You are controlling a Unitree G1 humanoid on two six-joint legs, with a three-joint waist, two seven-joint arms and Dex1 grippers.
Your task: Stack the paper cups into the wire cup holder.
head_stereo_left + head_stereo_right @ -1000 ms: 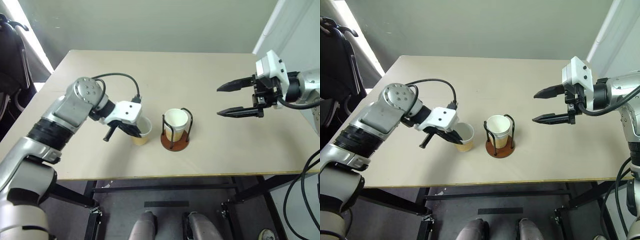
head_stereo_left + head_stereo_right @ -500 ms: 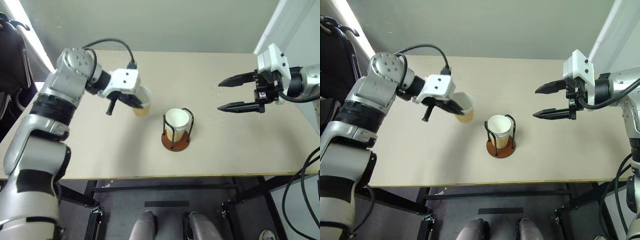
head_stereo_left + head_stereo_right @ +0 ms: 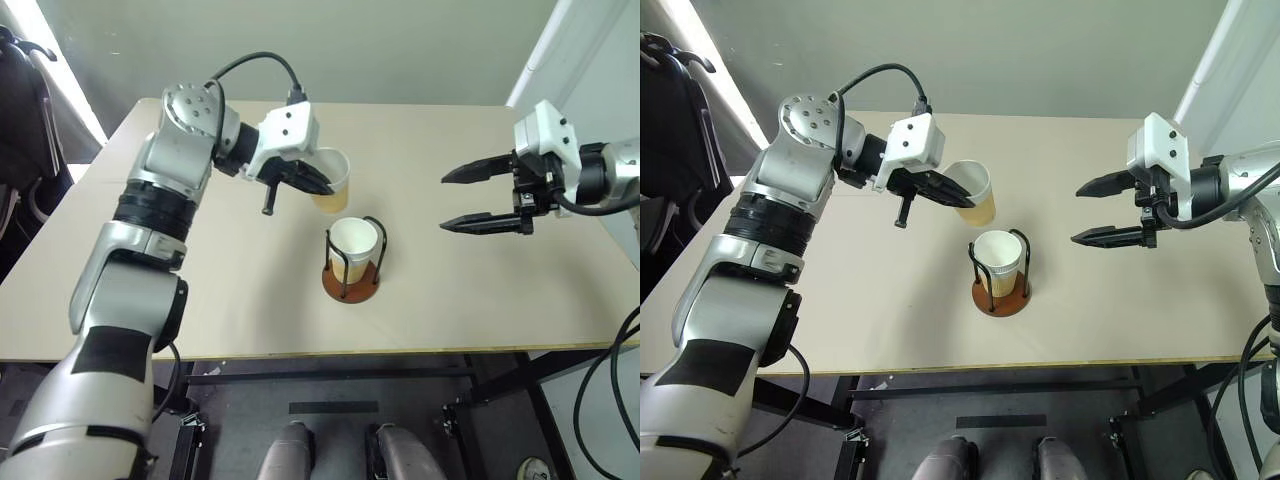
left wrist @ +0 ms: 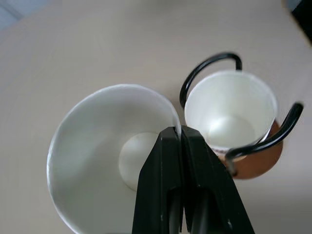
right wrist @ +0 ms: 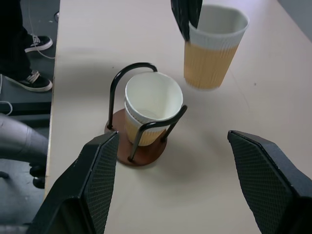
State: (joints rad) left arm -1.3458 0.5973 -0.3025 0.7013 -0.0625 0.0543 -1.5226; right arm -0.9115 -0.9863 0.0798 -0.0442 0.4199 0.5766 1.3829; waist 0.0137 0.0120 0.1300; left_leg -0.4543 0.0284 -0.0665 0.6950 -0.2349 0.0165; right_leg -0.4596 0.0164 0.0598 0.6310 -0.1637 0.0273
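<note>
While the left gripper (image 3: 312, 182) pinches the rim of a paper cup (image 3: 331, 182), one finger inside and one outside the wall, the cup hangs clear of the table (image 3: 480, 290), near the cup holder (image 3: 352, 266) on its far side. Two cups (image 5: 152, 106) already sit nested in the holder, by the right wrist view. Step in hand, as I judge it: carrying the third cup over. Next move calls for centring it above the nested rims, upright, then lowering between the wire loops (image 4: 210, 66). Loops could catch a tilted cup. Right gripper (image 3: 467, 199) hovers well apart, fingers spread wide, empty. Nothing else blocks the path.
</note>
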